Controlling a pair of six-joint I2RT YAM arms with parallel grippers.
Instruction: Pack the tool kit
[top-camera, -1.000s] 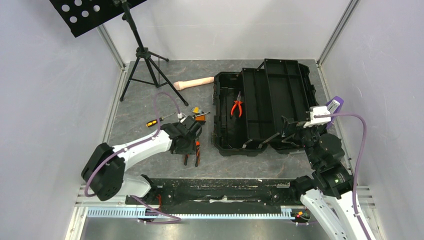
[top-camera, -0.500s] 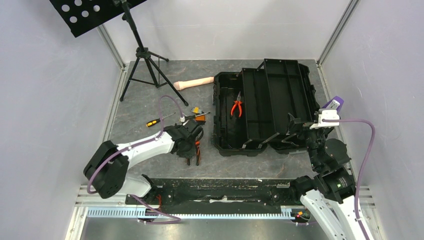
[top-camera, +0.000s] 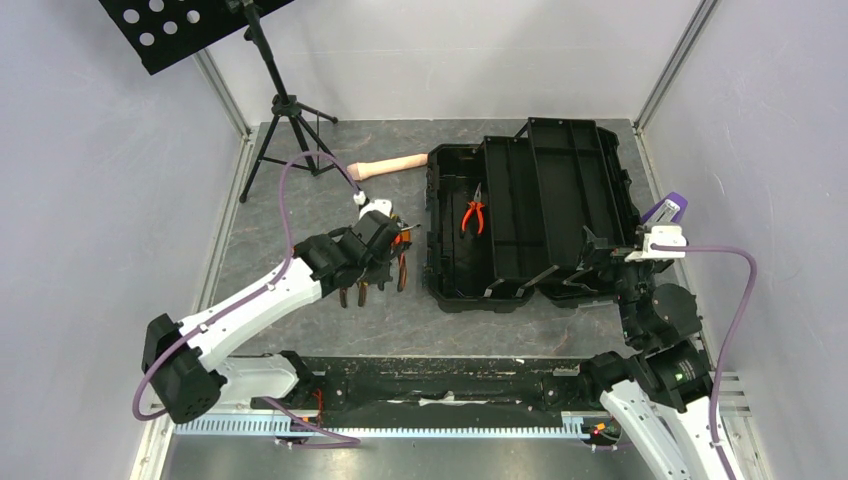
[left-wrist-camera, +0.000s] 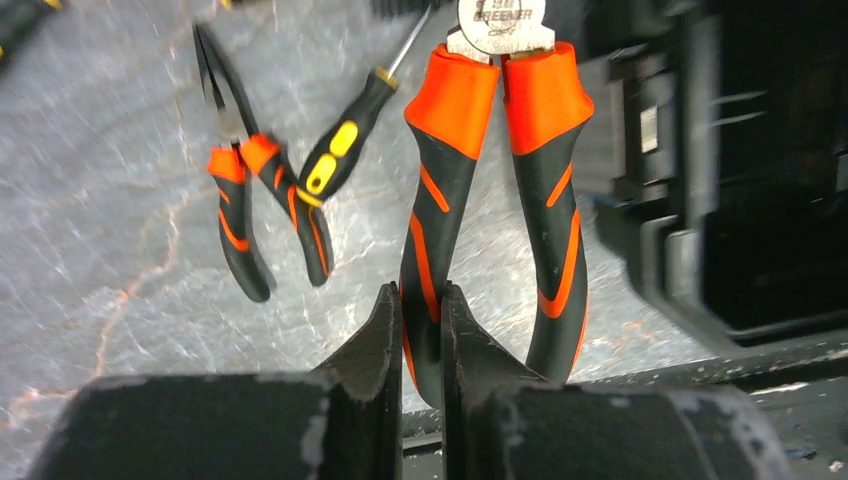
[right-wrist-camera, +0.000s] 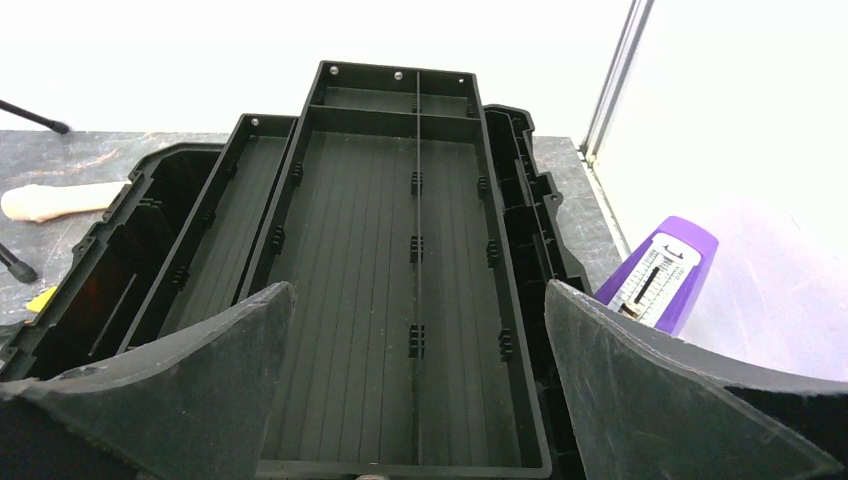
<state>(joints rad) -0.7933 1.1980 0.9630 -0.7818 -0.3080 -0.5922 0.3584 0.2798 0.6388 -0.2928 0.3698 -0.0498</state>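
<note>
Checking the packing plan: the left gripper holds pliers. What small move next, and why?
Probably carry the pliers right, over the toolbox: the left gripper is shut on one handle, and the open toolbox lies just beside them.

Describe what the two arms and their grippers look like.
The left arm and the right arm both have white shells, bulky black joints and a looping purple cable. The left gripper and the right gripper have matte black, wedge-shaped fingers, scuffed pale at the edges.
</note>
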